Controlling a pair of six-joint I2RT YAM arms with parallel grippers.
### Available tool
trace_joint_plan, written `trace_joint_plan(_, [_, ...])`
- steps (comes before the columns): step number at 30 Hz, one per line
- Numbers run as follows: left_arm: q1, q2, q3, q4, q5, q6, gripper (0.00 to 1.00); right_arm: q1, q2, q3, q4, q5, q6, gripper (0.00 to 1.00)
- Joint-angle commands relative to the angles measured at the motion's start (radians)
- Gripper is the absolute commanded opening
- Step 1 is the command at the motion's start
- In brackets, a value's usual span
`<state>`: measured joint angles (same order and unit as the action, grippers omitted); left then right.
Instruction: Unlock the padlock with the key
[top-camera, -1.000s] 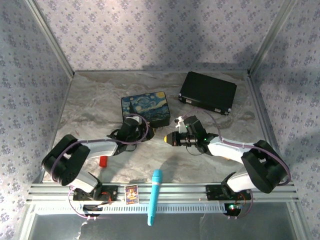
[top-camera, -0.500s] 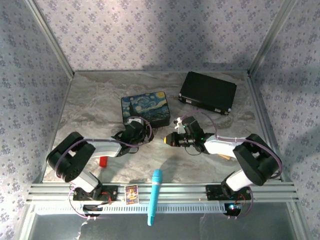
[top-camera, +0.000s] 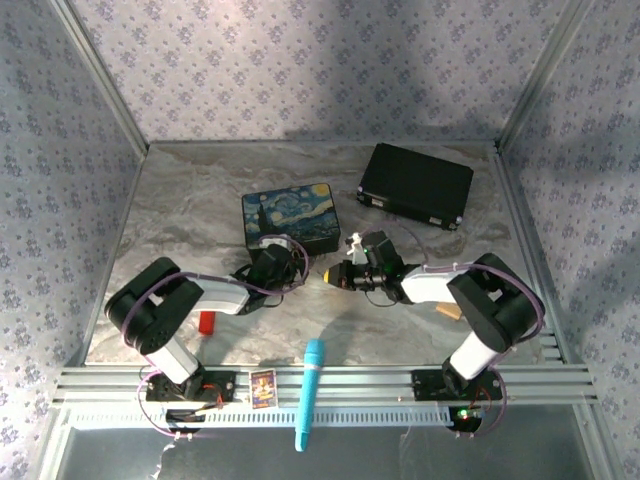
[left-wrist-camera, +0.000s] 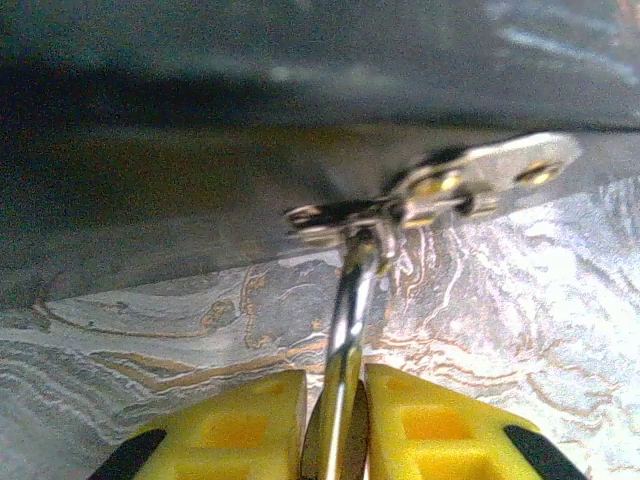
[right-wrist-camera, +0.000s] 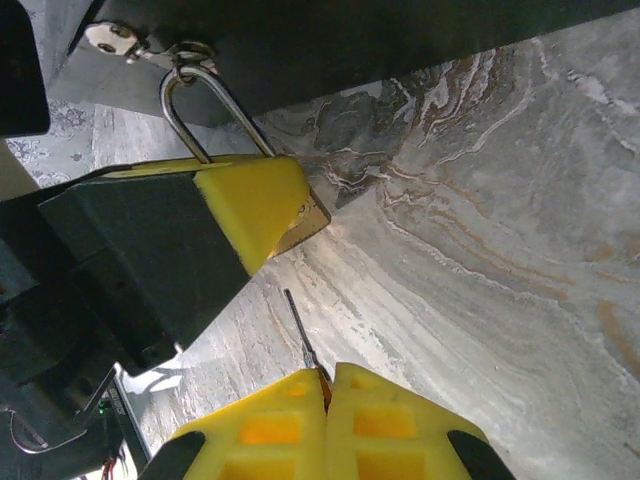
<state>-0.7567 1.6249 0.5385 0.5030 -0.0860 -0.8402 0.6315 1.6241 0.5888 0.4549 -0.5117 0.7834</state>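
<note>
Peeking brass padlock corner, silver shackle arched; key slim, silvery.

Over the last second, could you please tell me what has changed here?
Both arms folded inward, their elbows swinging toward the centre, with the left gripper edging slightly right. The right gripper barely shifted. The jaws are shut now, left on the padlock, right on the key. The tin, black case and red block are unmoved.

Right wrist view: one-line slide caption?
Right claw pinches the key, its tip just short of the brass padlock clamped in the left claw, not yet inserted.
</note>
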Motion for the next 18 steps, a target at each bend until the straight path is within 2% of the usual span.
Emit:
trace_joint_plan(1, [-0.005, 0.015, 0.002, 0.042, -0.001, -0.046, 0.11, -0.017, 0.033, 0.016, 0.072, -0.033, 0.044, 0.0])
trace_joint_plan(5, [0.0, 0.011, -0.02, 0.109, 0.021, -0.113, 0.09, -0.03, 0.058, 0.011, 0.133, -0.076, 0.079, 0.0])
trace_joint_plan(9, [0.005, -0.008, -0.043, 0.2, 0.066, -0.201, 0.08, -0.075, 0.138, -0.043, 0.406, -0.186, 0.256, 0.0])
trace_joint_plan(11, [0.009, -0.011, -0.049, 0.221, 0.08, -0.249, 0.05, -0.082, 0.163, -0.063, 0.48, -0.203, 0.302, 0.0])
trace_joint_plan(16, [0.02, 0.033, -0.082, 0.385, 0.128, -0.356, 0.04, -0.075, 0.166, -0.103, 0.497, -0.186, 0.307, 0.0])
trace_joint_plan(18, [0.024, 0.055, -0.096, 0.445, 0.129, -0.388, 0.0, -0.075, 0.169, -0.113, 0.512, -0.196, 0.325, 0.0])
